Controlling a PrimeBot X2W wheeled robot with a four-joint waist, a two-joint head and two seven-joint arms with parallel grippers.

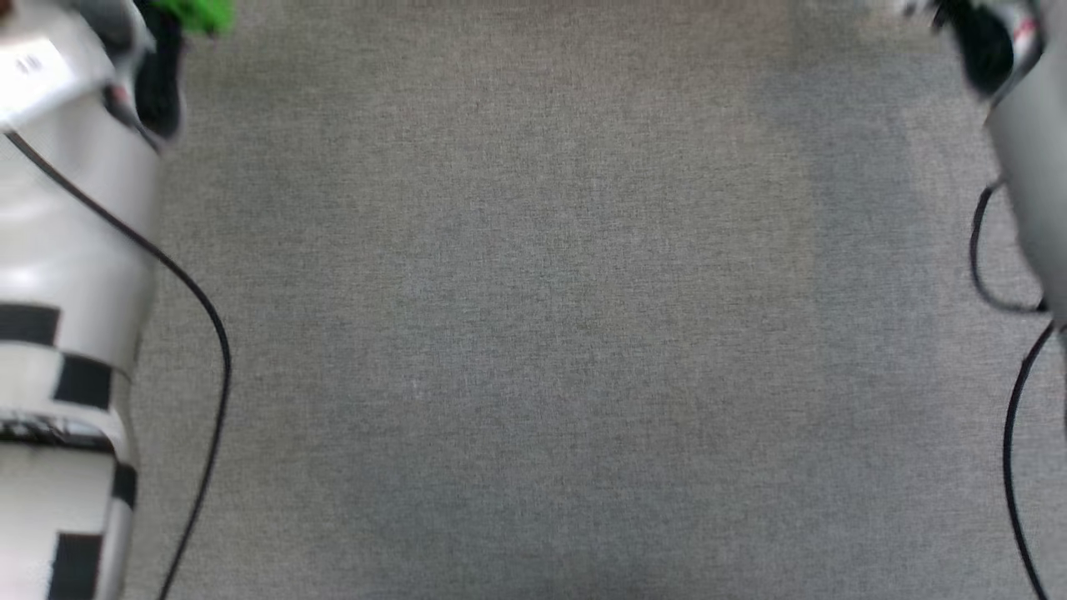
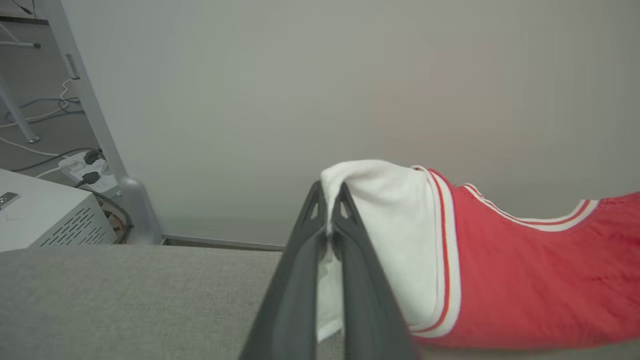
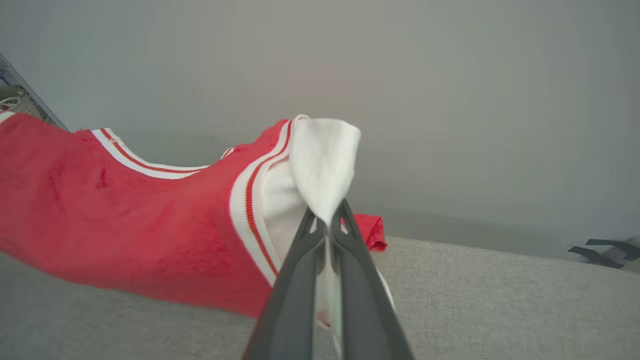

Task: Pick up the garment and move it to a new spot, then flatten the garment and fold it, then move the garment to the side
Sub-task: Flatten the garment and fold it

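The garment (image 2: 525,280) is a red shirt with white sleeves and red-and-white striped trim, lifted above the grey table (image 2: 125,300). In the left wrist view my left gripper (image 2: 329,200) is shut on one white sleeve. The right wrist view shows my right gripper (image 3: 327,215) shut on the other white sleeve, the garment (image 3: 125,225) stretching away to the left with a red corner hanging behind the fingers. The striped collar dips between the two grips. In the head view the pale forearms stand at the left and right edges over the bare grey table (image 1: 533,333).
A pale wall rises behind the table. A grey metal cabinet (image 2: 45,215) with vent slots, a power strip (image 2: 85,170) and cables lie on the floor left of the table. A metal post (image 2: 95,125) stands at the table's far left corner. Black cables hang along both forearms.
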